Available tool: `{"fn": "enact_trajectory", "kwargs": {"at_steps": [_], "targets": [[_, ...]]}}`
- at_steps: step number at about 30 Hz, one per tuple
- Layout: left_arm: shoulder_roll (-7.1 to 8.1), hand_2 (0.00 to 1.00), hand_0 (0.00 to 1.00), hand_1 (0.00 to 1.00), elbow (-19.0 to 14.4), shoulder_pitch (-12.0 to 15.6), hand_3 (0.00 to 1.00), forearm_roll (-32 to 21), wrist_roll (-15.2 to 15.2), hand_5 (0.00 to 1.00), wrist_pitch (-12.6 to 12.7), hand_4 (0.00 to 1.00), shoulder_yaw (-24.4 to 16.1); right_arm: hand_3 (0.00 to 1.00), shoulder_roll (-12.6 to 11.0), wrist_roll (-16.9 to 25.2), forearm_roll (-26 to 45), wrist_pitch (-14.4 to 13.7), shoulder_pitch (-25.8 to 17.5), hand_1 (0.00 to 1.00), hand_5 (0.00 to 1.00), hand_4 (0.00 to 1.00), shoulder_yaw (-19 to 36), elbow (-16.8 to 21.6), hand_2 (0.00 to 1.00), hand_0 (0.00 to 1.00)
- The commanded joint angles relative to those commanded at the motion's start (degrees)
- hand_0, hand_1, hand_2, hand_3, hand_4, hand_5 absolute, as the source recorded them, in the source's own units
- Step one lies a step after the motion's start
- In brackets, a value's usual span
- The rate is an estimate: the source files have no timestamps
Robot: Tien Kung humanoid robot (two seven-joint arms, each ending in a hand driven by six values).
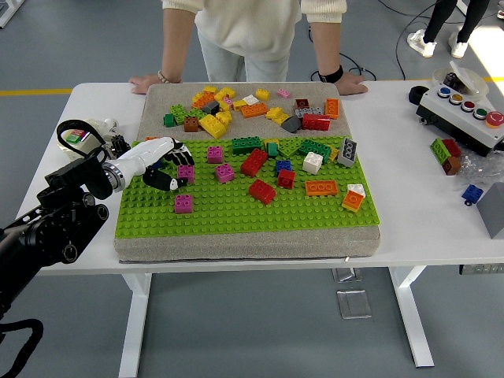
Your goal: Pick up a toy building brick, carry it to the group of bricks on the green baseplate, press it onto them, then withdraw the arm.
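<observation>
Hovering near green studded baseplate (236,206)'s left edge: left hand (157,163), fingers curled, pinching small magenta plastic brick (186,173).

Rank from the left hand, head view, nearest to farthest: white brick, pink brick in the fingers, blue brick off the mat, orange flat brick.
From the left hand:
1. Pink brick, held in the fingers.
2. White brick, mid baseplate, toward the right.
3. Orange flat brick, slightly farther right.
4. Blue brick, on the table's far right.
</observation>
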Motion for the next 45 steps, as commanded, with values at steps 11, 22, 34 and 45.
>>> {"fn": "enact_trajectory", "kwargs": {"at_steps": [11, 22, 34, 45], "targets": [[1.62, 0.585, 0.637, 0.602, -3.53, 1.09, 0.551, 0.5, 0.66, 0.024, -1.14, 0.673, -1.28, 0.657, -0.29, 0.18, -0.21, 0.02, -0.18, 0.675, 0.488, 0.912, 0.74, 0.0, 0.724, 0.752], [2.17, 0.587, 0.635, 0.601, -5.35, 2.79, 0.553, 0.52, 1.07, 0.008, -1.93, 0.651, -1.44, 0.655, -0.5, 0.38, -0.22, -0.04, -0.31, 0.674, 0.487, 0.912, 1.29, 0.0, 0.725, 0.752], [2.46, 0.59, 0.637, 0.605, -6.26, 3.36, 0.555, 0.51, 1.25, 0.008, -2.37, 0.655, -1.66, 0.656, -0.7, 0.44, -0.13, -0.11, -0.39, 0.675, 0.486, 0.913, 1.32, 0.0, 0.725, 0.754], [2.79, 0.59, 0.637, 0.604, -8.32, 5.04, 0.555, 0.61, 1.57, 0.011, -2.84, 0.657, -1.83, 0.656, -0.56, 0.69, -0.1, -0.19, -0.69, 0.675, 0.487, 0.912, 1.09, 0.0, 0.725, 0.752]]}}
